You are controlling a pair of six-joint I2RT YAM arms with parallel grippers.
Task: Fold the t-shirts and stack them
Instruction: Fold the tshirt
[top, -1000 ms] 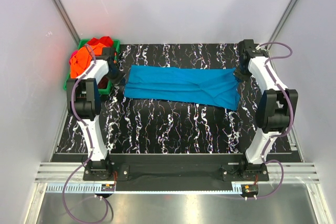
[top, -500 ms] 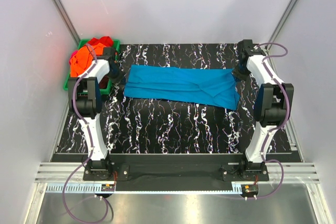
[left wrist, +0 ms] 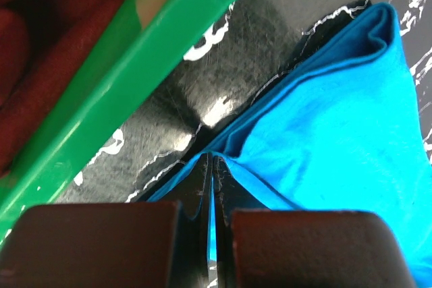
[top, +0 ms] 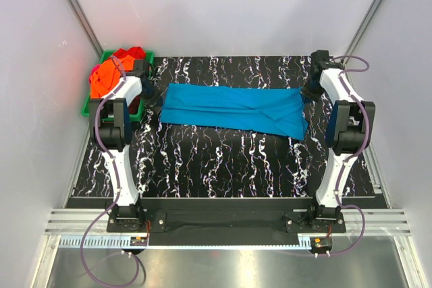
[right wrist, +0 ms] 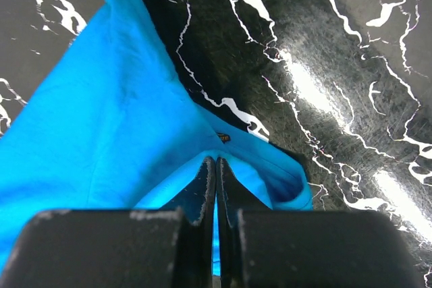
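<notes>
Right arm (top: 337, 92) shifted | right pincer (right wrist: 216, 160), left pincer (left wrist: 210, 156) pinch turquoise t-shirt (top: 233, 107)

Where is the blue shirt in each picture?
Top external: blue shirt spread across the middle of the table.
Left wrist: right half, its edge pinched in the left gripper.
Right wrist: left half, pinched in the right gripper.
Shared landmark: the black marbled table, in every view.

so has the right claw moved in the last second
Yes, slightly: the right claw has edged toward the black marbled table's far edge, shut on the turquoise-blue cloth t-shirt.
</notes>
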